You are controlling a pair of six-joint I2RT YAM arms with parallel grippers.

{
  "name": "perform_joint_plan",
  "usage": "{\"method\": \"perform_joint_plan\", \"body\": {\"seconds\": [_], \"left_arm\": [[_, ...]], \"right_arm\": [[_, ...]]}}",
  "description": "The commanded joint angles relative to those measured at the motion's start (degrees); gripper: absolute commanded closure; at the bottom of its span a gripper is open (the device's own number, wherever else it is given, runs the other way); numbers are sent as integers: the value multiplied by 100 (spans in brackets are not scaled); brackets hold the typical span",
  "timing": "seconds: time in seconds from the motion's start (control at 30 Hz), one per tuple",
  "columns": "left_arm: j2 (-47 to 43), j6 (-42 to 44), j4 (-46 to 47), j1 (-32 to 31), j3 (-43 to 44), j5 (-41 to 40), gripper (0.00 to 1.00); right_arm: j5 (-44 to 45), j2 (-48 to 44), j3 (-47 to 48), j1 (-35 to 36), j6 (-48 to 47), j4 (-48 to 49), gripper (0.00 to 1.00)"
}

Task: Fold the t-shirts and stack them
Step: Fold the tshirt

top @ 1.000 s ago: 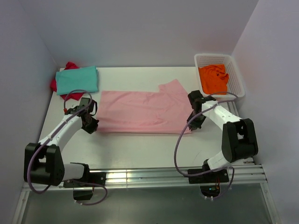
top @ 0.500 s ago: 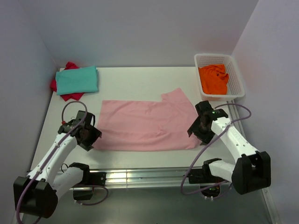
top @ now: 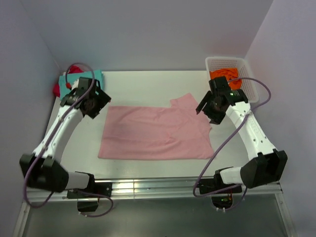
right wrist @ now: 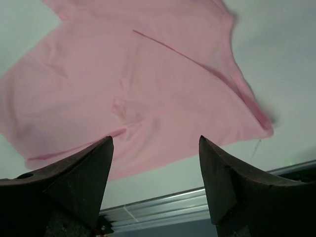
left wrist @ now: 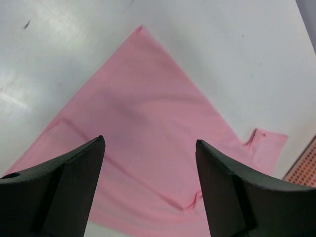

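The pink shirt (top: 154,131) lies spread flat in the middle of the table (top: 148,84), roughly a rectangle with its long side running left to right; one sleeve (top: 184,101) pokes out at the far right corner; a few shallow creases show near the right end, otherwise it is smooth. It looks thin, light and limp; it should sag and bunch wherever it is not supported, and slide easily on the slick white top; nothing about it is fragile. The best holds are probably the corners or the edge hems, pinched close to the table so that only the cloth comes up; lifting two corners of one side together should keep the fold straight.

The left gripper (left wrist: 149,143) hovers above the far left corner of the shirt, its fingers spread wide and empty; the right gripper (right wrist: 155,140) hangs over the right end beside the sleeve, likewise spread and holding nothing; neither touches the cloth.

At the far left corner of the table sits a folded teal shirt (top: 98,75) on top of a red shirt (top: 57,90), partly hidden by the left arm; this looks like the stack. At the far right stands a white basket (top: 227,59) with a crumpled orange shirt (top: 238,83) inside, not yet folded.
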Motion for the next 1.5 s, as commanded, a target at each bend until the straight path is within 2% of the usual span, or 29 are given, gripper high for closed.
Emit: {"method": "perform_joint_plan", "body": {"seconds": [0.0, 0.13, 0.2, 0.23, 0.37, 0.47, 0.67, 1.03, 1.23, 1.37, 1.47], "left_arm": [[1275, 580, 857, 221, 719, 267, 20], [2763, 756, 673, 335, 2184, 267, 24], [3500, 757, 472, 405, 2635, 346, 27], [3696, 722, 366, 414, 3020, 329, 28], [4443, 293, -83, 432, 3621, 92, 30], [4673, -120, -285, 432, 3648, -40, 30], [4770, -676, -207, 432, 3112, -23, 31], [5078, -579, 109, 432, 2919, -120, 33], [5394, -456, 75, 432, 3112, -163, 34], [5394, -474, 101, 432, 3016, -190, 37], [5420, -448, 84, 432, 3006, -225, 44]], "right_arm": [[23, 435, 656, -13, -252, 73, 23], [-47, 690, 947, -13, -313, 46, 24], [-39, 717, 921, -13, -348, 11, 24], [14, 726, 878, -13, -383, -32, 24], [137, 664, 702, -30, -471, -59, 24], [137, 638, 544, -57, -507, 2, 24], [146, 752, 596, -136, -585, -24, 24], [137, 928, 491, -241, -735, 55, 25], [225, 910, 368, -268, -797, 72, 25], [199, 902, 315, -303, -788, 117, 25], [199, 963, 367, -312, -797, 152, 25]]}}
